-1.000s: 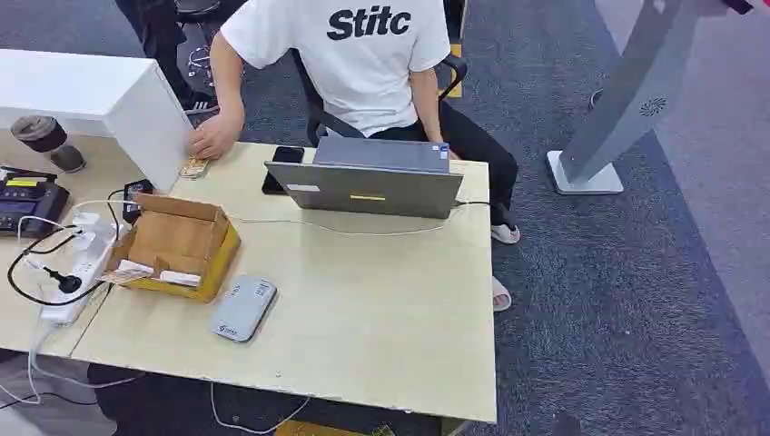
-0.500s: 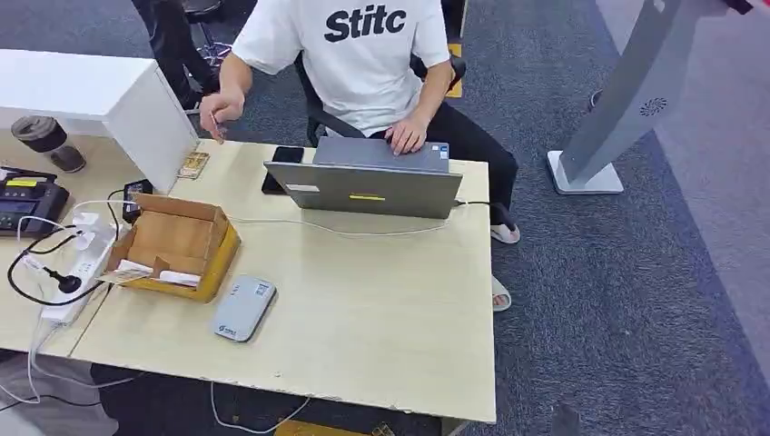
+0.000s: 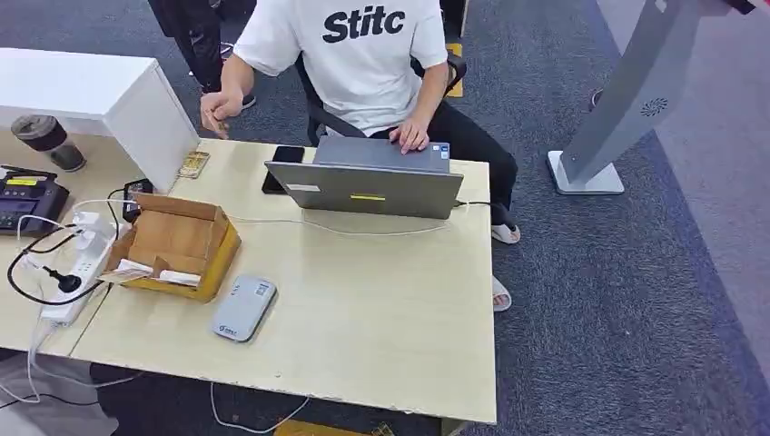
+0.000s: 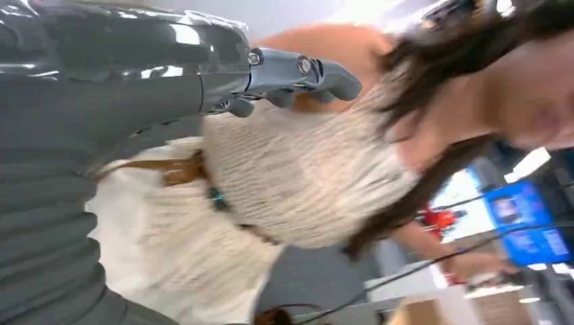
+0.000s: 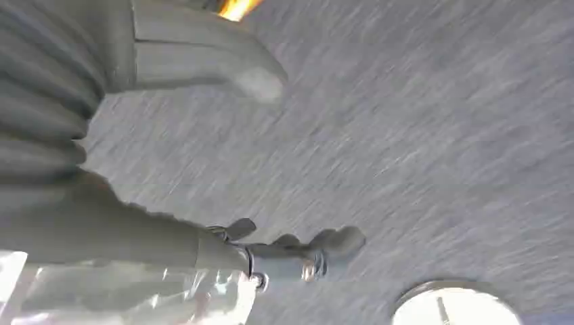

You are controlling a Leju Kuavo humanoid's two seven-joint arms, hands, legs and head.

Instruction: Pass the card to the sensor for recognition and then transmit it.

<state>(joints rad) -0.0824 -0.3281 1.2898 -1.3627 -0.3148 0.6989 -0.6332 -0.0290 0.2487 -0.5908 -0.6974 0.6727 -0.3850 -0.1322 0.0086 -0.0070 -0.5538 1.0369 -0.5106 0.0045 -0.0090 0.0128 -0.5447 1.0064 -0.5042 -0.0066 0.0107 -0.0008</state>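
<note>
The card (image 3: 192, 164), small and yellowish, lies flat at the table's far left, beside a white partition (image 3: 109, 100). The sensor (image 3: 242, 308), a flat grey card reader, lies nearer the front edge, next to a cardboard box (image 3: 177, 245). In the left wrist view my left hand (image 4: 135, 88) is raised with its fingers (image 4: 298, 71) stretched out and holds nothing; a person in a cream knitted top (image 4: 298, 176) is close behind it. In the right wrist view my right hand (image 5: 156, 237) hangs over grey carpet, thumb (image 5: 203, 68) and fingers (image 5: 304, 250) wide apart, empty.
A person in a white T-shirt (image 3: 359, 54) sits behind the table, one hand on a grey laptop (image 3: 368, 177), the other raised above the card. A black phone (image 3: 280, 166), a power strip (image 3: 77, 263) with cables and a cup (image 3: 45, 141) are there too. A grey stand (image 3: 617, 109) rises at the right.
The seated person's hand has lifted off the card and hangs in the air; the other hand has come to rest on the laptop. The card stays where it lay.
</note>
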